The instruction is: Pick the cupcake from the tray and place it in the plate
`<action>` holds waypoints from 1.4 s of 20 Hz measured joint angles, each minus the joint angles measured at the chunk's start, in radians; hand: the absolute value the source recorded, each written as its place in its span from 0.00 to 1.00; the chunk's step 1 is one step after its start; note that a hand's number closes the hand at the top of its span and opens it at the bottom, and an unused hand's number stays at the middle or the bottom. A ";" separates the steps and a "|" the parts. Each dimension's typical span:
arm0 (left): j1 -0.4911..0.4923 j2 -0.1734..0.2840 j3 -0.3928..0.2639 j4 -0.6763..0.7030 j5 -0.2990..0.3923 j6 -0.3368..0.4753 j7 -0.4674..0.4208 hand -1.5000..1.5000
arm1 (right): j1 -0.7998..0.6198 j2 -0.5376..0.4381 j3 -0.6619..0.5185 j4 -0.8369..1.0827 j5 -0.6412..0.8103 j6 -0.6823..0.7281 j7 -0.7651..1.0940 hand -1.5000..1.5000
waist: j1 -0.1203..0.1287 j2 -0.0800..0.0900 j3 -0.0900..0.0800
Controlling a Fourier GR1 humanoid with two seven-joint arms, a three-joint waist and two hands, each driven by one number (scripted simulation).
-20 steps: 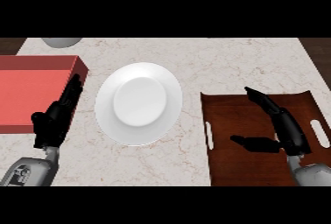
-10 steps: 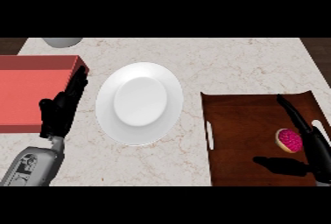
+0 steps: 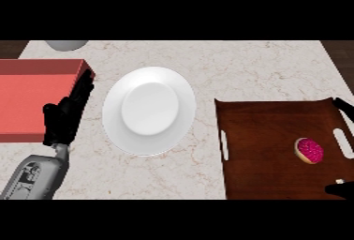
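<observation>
Our right hand [image 3: 340, 188] has slid off toward the frame's edge, so we cannot tell its pose. The pink-frosted cupcake [image 3: 309, 150] lies uncovered, ungrasped, on the dark brown tray [image 3: 266, 140]. Our left hand [image 3: 63, 117] rests released beside the white plate [image 3: 149, 110].

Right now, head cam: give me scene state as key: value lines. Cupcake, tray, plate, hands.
cupcake: on the tray, right half, pink top, not held
tray: brown, right side of counter
plate: white, centre of counter, nothing on it
left hand: open, between plate and red box
right hand: only dark bits at right edge, fingers unclear
placed: no
</observation>
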 measured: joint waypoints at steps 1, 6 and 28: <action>0.008 0.000 0.000 -0.010 0.000 -0.002 0.001 0.50 | 0.001 -0.019 -0.006 -0.022 -0.010 0.029 0.044 0.00 | 0.003 0.000 0.000; -0.001 -0.019 0.002 0.015 -0.022 -0.006 -0.017 0.50 | -0.024 -0.082 -0.041 -0.042 -0.061 0.176 0.173 0.00 | 0.009 0.002 0.001; 0.027 -0.078 0.065 -0.017 -0.082 -0.074 0.002 0.50 | -0.188 0.185 0.058 0.311 0.249 0.400 0.146 0.00 | 0.019 0.004 0.003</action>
